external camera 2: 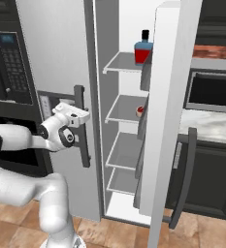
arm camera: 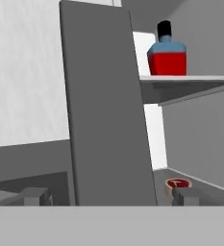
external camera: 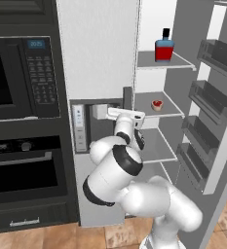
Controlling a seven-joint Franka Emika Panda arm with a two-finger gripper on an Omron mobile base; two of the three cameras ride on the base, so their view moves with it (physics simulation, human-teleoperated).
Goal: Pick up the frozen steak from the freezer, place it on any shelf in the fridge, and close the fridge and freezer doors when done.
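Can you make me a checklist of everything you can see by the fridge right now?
Surface: grey fridge shelves, mostly bare.
Job's things: steak on the second shelf; fridge door wide open; left door shut.
Clutter: red-and-blue bottle on the top shelf.
Gripper: at the left door's dark handle, one finger each side, holding nothing.
Cables: nothing seen.
Surroundings: microwave and oven to the left, tiled floor.

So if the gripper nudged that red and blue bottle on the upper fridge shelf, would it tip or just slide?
The bottle looks squat and broad-based under a short narrow neck, so it would probably slide rather than topple. It stands near the shelf front edge, so a push might drop it.
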